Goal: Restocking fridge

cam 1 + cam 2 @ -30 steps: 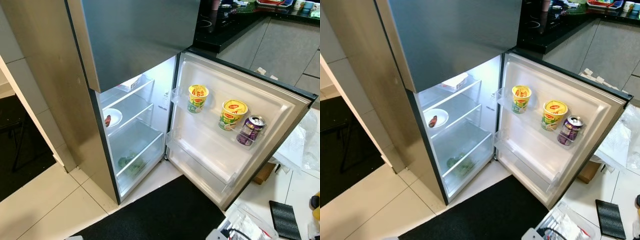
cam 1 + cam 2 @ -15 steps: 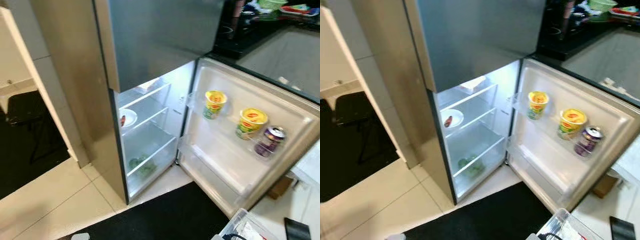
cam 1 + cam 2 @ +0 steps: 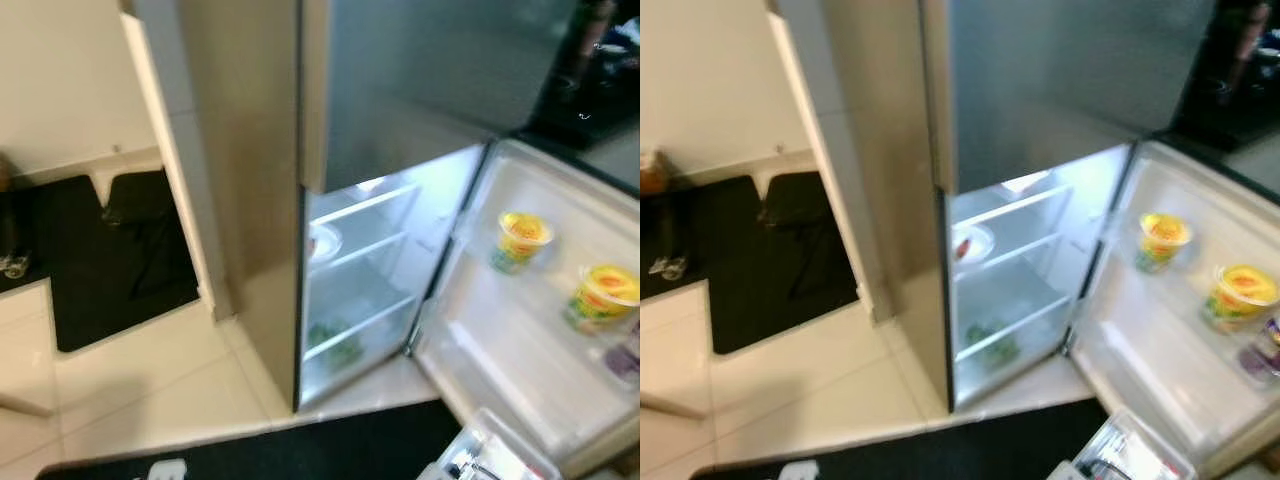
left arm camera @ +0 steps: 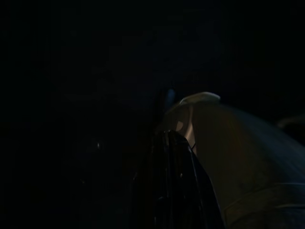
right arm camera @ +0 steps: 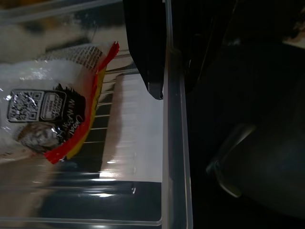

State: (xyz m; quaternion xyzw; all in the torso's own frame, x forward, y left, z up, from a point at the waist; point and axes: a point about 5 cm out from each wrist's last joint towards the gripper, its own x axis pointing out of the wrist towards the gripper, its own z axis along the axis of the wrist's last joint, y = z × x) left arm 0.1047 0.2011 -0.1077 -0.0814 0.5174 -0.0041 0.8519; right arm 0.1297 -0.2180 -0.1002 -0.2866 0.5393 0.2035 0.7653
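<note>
The grey fridge (image 3: 400, 80) stands with its lower door (image 3: 520, 350) swung open to the right. Two yellow noodle cups (image 3: 520, 240) (image 3: 600, 295) and a purple can (image 3: 628, 360) sit in the door shelf. On the lit shelves are a white plate (image 3: 970, 243) and some greens (image 3: 335, 345) lower down. A clear plastic bin (image 3: 1130, 455) shows at the picture's bottom edge. My right gripper (image 5: 172, 90) is shut on the bin's rim (image 5: 176, 157), with a printed packet (image 5: 52, 114) lying inside. My left gripper (image 4: 171, 138) hangs in the dark.
A black mat (image 3: 300, 450) lies on the tiled floor before the fridge. Left of the fridge, past a white wall edge (image 3: 165, 160), is a dark floor area with a black chair (image 3: 140, 215). A dark counter (image 3: 600, 80) runs behind the door at the right.
The camera has swung to the left, so the fridge and its door have shifted right in the picture and look blurred. Nothing in the fridge has moved.
</note>
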